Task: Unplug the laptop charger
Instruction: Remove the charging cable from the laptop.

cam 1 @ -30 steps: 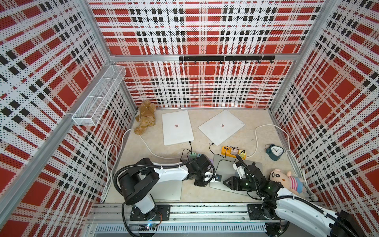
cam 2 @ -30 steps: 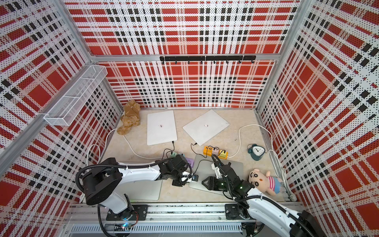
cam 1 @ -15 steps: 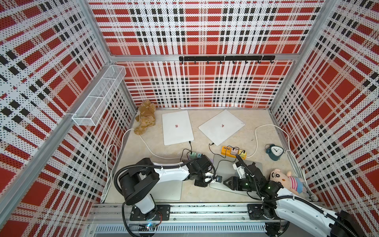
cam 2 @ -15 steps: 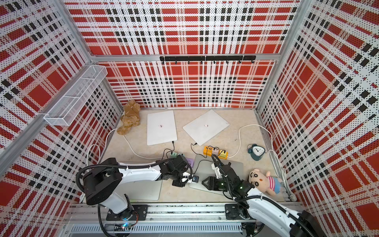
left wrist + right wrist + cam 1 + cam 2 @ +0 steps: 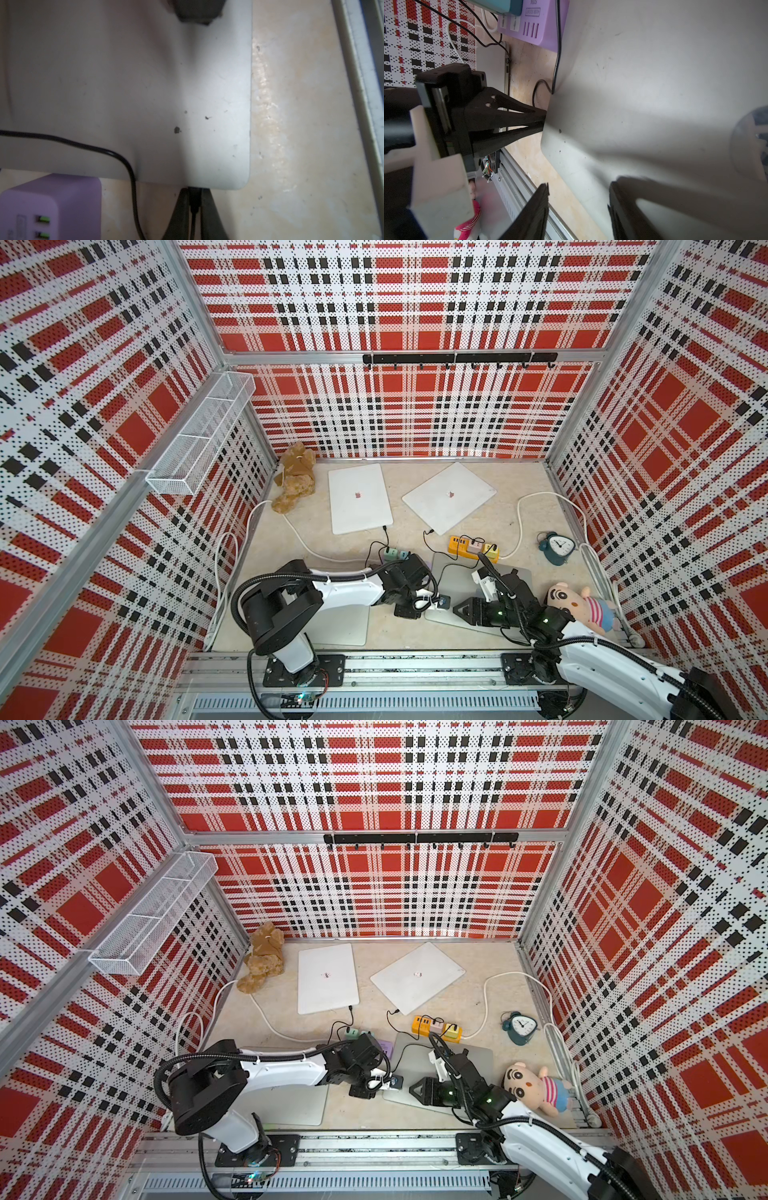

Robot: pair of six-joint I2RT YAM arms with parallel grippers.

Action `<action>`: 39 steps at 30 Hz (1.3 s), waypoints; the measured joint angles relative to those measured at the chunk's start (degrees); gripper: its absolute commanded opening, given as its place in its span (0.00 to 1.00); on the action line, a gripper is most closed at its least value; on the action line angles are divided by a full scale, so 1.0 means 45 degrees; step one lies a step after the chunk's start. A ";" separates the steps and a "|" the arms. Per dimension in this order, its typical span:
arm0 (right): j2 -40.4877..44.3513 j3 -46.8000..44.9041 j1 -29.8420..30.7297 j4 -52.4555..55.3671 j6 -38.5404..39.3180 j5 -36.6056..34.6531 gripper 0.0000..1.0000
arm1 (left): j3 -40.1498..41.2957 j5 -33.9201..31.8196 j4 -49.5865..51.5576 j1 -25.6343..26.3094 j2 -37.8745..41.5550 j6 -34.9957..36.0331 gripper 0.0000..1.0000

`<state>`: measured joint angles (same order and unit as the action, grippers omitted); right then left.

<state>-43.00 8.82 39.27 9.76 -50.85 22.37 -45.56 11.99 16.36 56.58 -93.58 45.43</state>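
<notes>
Left claw (image 5: 194, 192) nearly closed, pinching charger plug (image 5: 194, 198) — plug sitting between its fingers (image 5: 179, 209), seated in laptop (image 5: 145, 83) edge just ahead. Right claw (image 5: 579, 184) half-spread over laptop, gripping nothing. Plug likely small, stiff, slick; cable (image 5: 110, 153) limp — holding plug body, not cable.

The grey laptop (image 5: 461, 576) lies flat near the surface's (image 5: 395, 635) near edge. The left gripper (image 5: 430, 605) meets the laptop's left edge at the near corner. The charger cable (image 5: 445, 571) curves across the lid. The right gripper (image 5: 459, 610) lies low over the same lid. The yellow power strip (image 5: 473, 547) sits just behind the laptop.
</notes>
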 measured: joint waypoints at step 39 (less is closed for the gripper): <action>0.0068 0.0000 0.0000 0.0121 0.0102 -0.0131 0.50 | -0.0175 -0.1239 0.0573 0.0330 0.0151 0.0316 0.00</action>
<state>-42.70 8.82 39.27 10.31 -50.39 21.78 -46.35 6.42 18.94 58.06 -92.90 46.85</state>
